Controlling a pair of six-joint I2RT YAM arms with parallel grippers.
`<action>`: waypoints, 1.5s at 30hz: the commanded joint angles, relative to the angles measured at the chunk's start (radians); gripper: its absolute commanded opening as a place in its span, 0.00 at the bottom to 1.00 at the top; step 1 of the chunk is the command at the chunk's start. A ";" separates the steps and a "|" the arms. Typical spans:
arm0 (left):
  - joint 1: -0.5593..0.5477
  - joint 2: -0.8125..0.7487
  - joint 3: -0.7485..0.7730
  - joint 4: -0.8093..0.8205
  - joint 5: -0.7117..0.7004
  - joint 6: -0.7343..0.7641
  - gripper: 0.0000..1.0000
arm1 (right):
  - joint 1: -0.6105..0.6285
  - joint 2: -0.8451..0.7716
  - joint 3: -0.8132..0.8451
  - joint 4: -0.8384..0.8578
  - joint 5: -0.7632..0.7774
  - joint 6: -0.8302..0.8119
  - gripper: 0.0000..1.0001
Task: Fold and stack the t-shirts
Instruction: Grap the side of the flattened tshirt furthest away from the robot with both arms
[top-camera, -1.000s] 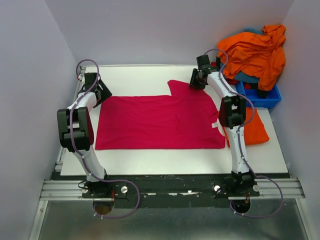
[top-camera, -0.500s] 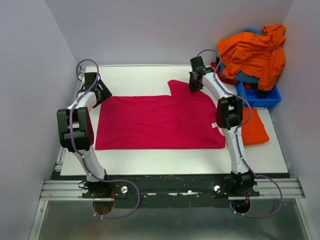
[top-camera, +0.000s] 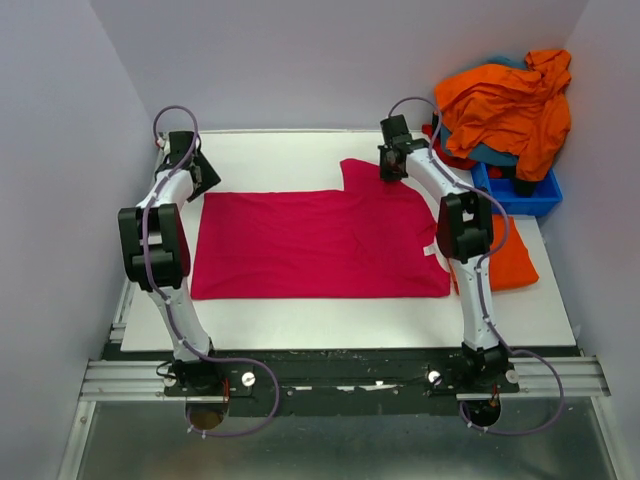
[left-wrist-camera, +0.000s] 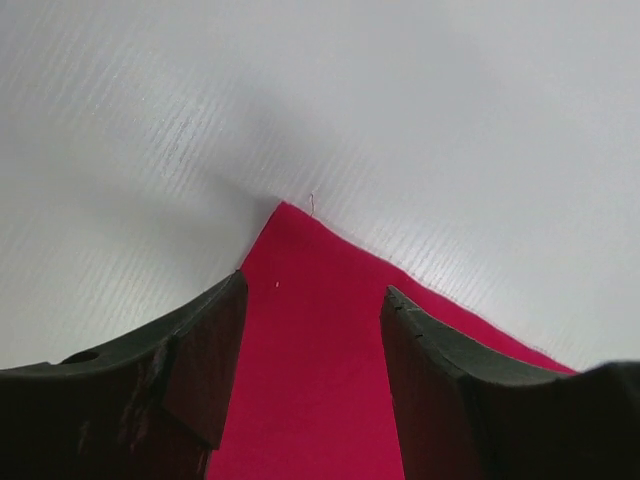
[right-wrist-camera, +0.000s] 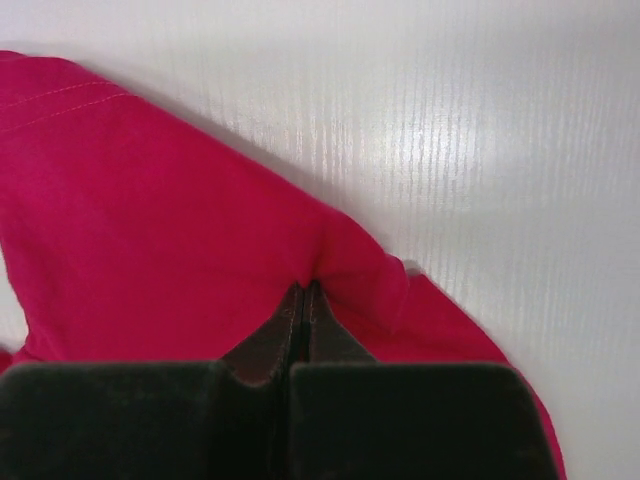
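- Top view: right claw (top-camera: 388, 172) has gone from half-spread to fully pinched within the last second. It sits on the far edge of the pink tee (top-camera: 320, 245), beside the sleeve stub.
- The sleeve edge under that claw has nudged slightly; the rest of the tee lies flat on the worktop (top-camera: 330, 320), spread between the two claws.
- Left claw (top-camera: 203, 180) has backed off a little, so the tee's far left corner now shows just nearside of it. It holds nothing.
- Behind and outboard of the right claw, orange tees (top-camera: 510, 105) are heaped over the bin (top-camera: 525, 200). A folded orange tee (top-camera: 510, 262) lies well nearside, by the right arm's elbow.
- Left wrist view: left claw (left-wrist-camera: 313, 300) is fairly wide, a touch narrower than before. The tee's (left-wrist-camera: 310, 400) corner tip lies just ahead of the fingertips, and cloth runs back between them. The fingers look apart from the cloth; contact can't be confirmed.
- Right wrist view: right claw (right-wrist-camera: 303, 295) is clamped on the tee (right-wrist-camera: 150, 220), with a small ridge of cloth gathered at the tips. Bare worktop (right-wrist-camera: 450, 120) lies beyond.
- Judgement: one far-edge grip is made and the other is pending. The fold likely waits on the left pinch; lifting one-sided could skew the cloth.
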 joint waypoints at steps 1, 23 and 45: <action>0.010 0.073 0.052 -0.061 -0.025 -0.016 0.66 | 0.004 -0.101 -0.077 0.121 0.003 -0.050 0.01; 0.010 0.265 0.275 -0.209 -0.085 -0.042 0.49 | 0.004 -0.206 -0.238 0.271 -0.073 -0.073 0.01; -0.001 0.123 0.141 -0.109 -0.102 -0.015 0.00 | 0.004 -0.269 -0.280 0.259 -0.068 -0.074 0.01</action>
